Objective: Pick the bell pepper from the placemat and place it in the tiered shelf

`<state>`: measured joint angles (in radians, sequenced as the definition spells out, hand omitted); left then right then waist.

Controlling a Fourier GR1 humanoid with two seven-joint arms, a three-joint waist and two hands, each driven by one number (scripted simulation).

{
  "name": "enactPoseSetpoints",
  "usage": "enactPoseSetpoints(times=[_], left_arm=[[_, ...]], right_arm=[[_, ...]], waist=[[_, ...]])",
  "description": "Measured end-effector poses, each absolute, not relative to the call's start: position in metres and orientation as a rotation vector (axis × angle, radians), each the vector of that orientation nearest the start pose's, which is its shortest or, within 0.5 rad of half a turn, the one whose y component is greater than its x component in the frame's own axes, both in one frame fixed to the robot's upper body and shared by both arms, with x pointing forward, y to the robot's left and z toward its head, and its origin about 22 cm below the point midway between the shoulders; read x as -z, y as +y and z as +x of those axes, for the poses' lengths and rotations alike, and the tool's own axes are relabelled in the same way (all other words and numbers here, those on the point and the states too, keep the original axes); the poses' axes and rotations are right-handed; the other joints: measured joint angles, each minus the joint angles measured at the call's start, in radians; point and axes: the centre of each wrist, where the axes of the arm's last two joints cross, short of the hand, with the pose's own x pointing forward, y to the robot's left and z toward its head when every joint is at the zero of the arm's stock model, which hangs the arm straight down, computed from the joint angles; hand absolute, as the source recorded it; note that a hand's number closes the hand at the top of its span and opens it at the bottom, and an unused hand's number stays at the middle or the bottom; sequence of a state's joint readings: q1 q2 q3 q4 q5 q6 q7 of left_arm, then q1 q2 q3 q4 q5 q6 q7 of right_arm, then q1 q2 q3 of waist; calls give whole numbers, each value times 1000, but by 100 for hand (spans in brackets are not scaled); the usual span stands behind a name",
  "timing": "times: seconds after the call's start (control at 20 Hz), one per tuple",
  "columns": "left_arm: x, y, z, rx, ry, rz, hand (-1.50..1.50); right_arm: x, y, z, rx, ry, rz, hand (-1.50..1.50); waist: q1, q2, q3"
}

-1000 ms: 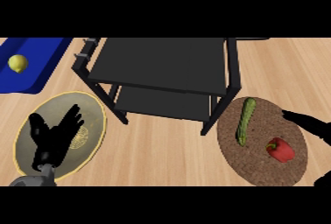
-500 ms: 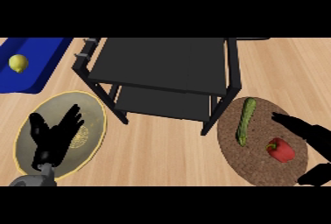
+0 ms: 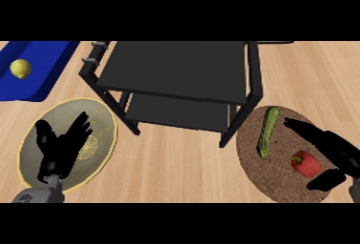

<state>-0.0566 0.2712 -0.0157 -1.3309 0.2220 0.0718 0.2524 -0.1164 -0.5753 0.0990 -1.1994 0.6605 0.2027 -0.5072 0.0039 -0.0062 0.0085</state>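
A red bell pepper [image 3: 305,163] lies on the round brown placemat [image 3: 271,176] at the right, beside a long green cucumber [image 3: 267,132]. My right hand [image 3: 330,146] hangs open over the placemat, fingers stretched past the pepper's far side and thumb [image 3: 326,180] below it, so the pepper sits in the gap between them. The black tiered shelf [image 3: 179,81] stands at the top centre, its shelves bare. My left hand [image 3: 62,147] rests open over the plate at the left.
A yellow-rimmed plate [image 3: 100,126] lies under the left hand. A blue tray [image 3: 44,71] with a lemon [image 3: 20,68] sits at the top left. Bare wooden counter [image 3: 175,167] runs between the plate and the placemat.
My right hand has come in from the right edge over the placemat and now brackets the bell pepper. The left hand has stayed put.
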Motion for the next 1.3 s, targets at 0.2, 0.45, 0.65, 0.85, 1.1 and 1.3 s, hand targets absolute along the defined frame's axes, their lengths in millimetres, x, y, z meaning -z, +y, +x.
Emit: enactPoseSetpoints(times=[0.2,0.45,0.65,0.85,1.1,1.3], left_arm=[[24,294,247,-43,-1147,111,0],[21,300,250,-44,-1138,100,0],[24,294,248,-41,-1147,100,0],[20,298,246,-38,-1142,104,0],[24,294,244,-41,-1146,109,0],[23,297,241,-48,-1141,122,0]], right_arm=[[11,-366,264,-1285,-1414,-403,-150],[14,-355,270,-1329,-1417,-384,150],[21,-350,266,-1543,-1381,-357,150],[30,-353,262,-1561,-1405,-289,150],[29,-337,253,-1518,-1484,-235,150],[43,-270,249,-1390,-1416,-298,150]], waist=[[0,1,-1],[0,1,-4],[3,-1,-8],[-1,-3,-13],[-7,-2,-7],[-19,-12,-22]])
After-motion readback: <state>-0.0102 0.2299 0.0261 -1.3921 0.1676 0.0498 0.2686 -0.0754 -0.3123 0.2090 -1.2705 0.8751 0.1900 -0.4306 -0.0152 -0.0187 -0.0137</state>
